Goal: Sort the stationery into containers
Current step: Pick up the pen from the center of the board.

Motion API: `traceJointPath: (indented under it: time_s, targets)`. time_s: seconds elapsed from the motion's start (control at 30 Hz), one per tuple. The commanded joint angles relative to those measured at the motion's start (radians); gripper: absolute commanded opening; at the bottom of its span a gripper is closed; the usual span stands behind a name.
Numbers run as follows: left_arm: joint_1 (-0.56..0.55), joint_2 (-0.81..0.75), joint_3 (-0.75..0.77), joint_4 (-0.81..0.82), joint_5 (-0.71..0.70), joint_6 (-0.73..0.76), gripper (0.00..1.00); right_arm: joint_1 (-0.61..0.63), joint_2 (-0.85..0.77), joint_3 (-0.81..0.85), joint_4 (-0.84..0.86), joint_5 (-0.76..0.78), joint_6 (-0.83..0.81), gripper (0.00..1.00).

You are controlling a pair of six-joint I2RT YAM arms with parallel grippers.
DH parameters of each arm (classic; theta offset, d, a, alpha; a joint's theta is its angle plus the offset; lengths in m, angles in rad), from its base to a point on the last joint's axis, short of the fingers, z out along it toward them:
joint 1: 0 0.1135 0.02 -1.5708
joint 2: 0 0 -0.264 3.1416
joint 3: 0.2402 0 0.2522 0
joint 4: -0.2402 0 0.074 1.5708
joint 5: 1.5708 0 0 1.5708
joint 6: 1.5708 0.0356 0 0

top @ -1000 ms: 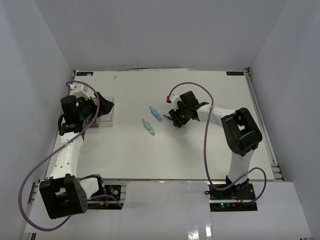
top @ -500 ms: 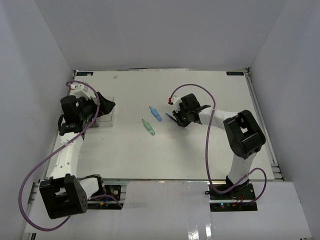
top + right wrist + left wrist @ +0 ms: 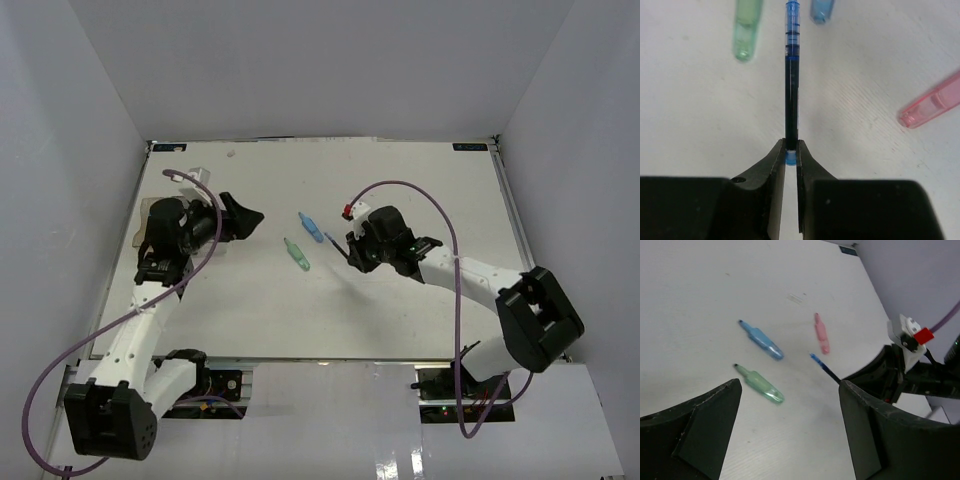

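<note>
Right hand (image 3: pixel 791 150) pinching pen (image 3: pixel 791 75) by its tail; left hand (image 3: pixel 790 395) spread. Lift level, avoiding green piece (image 3: pixel 746 30) ahead-left.

Bright, even, diffuse overhead light; faint soft shadows on the white table (image 3: pixel 400 320); left gripper (image 3: pixel 789 390) slightly soft up close.

We look down on a flat white worktop (image 3: pixel 300 320), matte and evenly lit, with only soft shadows. Plain pale grey walls close it in on three sides: the back wall (image 3: pixel 320 70), the left wall (image 3: pixel 50 180) and the right wall (image 3: pixel 590 150). A metal rail (image 3: pixel 524 240) runs along the worktop's right edge. Small dark labels (image 3: pixel 468 147) sit at its far corners. Along the near edge we see a glossy white ledge (image 3: pixel 330 420) catching reflections.
</note>
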Motion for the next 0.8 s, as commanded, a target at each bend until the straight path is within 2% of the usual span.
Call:
traceJointPath:
  time_s: [0.0, 0.23, 0.43, 0.53, 0.77]
  targets:
    - [-0.168, -0.049, -0.035, 0.064, -0.076, -0.101, 0.89, 0.053, -0.1, -0.04, 0.183, -0.023, 0.159, 0.08]
    - [-0.476, -0.026, -0.056, 0.19, -0.281, -0.221, 0.85, 0.131, -0.301, -0.141, 0.434, 0.008, 0.312, 0.08]
    - [-0.631, 0.034, -0.055, 0.291, -0.443, -0.278, 0.78, 0.139, -0.404, -0.234, 0.608, 0.033, 0.368, 0.08]
    - [-0.683, 0.074, -0.052, 0.354, -0.483, -0.289, 0.75, 0.142, -0.422, -0.251, 0.646, 0.028, 0.386, 0.08]
    - [-0.734, 0.153, -0.032, 0.454, -0.543, -0.295, 0.6, 0.147, -0.445, -0.287, 0.705, 0.031, 0.409, 0.08]
